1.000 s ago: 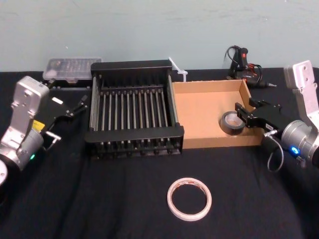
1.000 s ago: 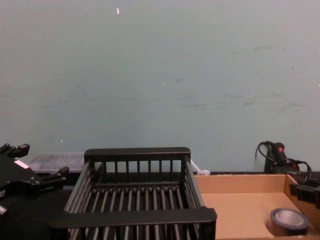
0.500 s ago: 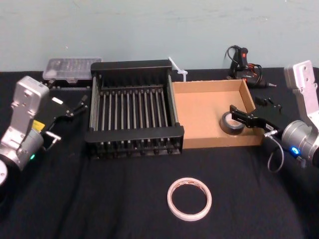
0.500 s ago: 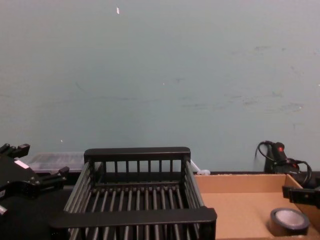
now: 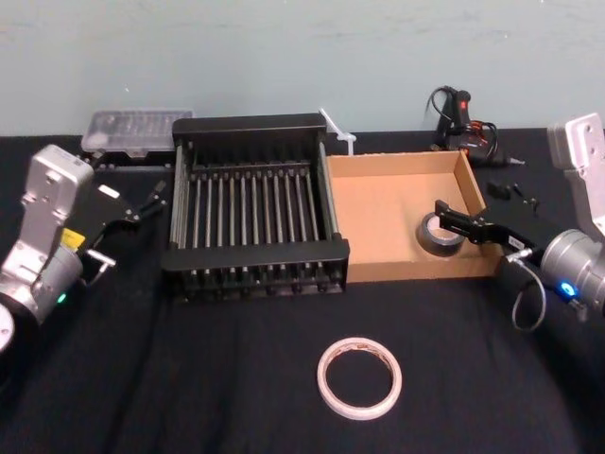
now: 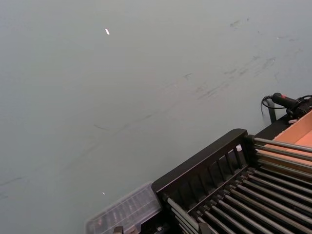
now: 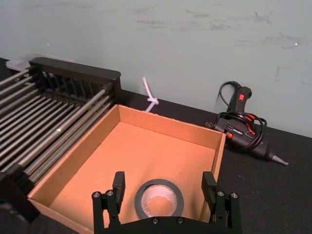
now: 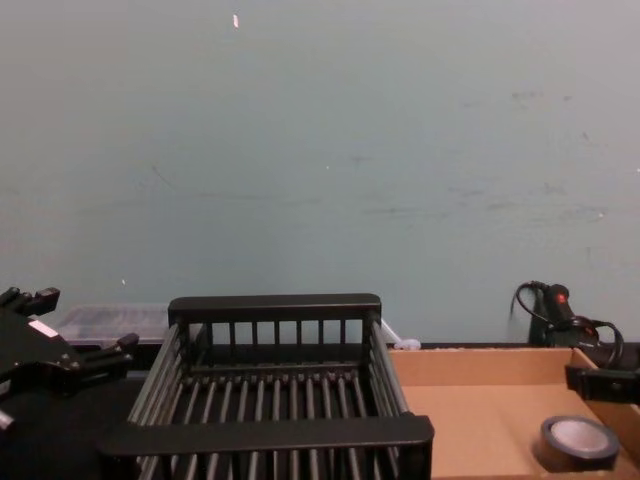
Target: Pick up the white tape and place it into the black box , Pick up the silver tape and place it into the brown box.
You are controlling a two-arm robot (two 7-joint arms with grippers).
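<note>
Right gripper [image 7: 164, 181] backed off silver tape [image 7: 159, 197], left gripper [image 5: 137, 219] parked, both jaws wide

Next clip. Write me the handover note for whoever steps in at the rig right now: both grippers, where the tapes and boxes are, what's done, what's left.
Left gripper: open, parked to the left of the black box.
Right gripper: open at the right side of the brown box. In its wrist view the fingers are spread either side of the silver tape, not gripping it.
Silver tape: lying flat on the brown box floor, near the right wall.
White tape: flat on the table in front of the boxes, not in the black box.
Done: silver tape is in the brown box.
Left: pick up the white tape and place it into the black box.
</note>
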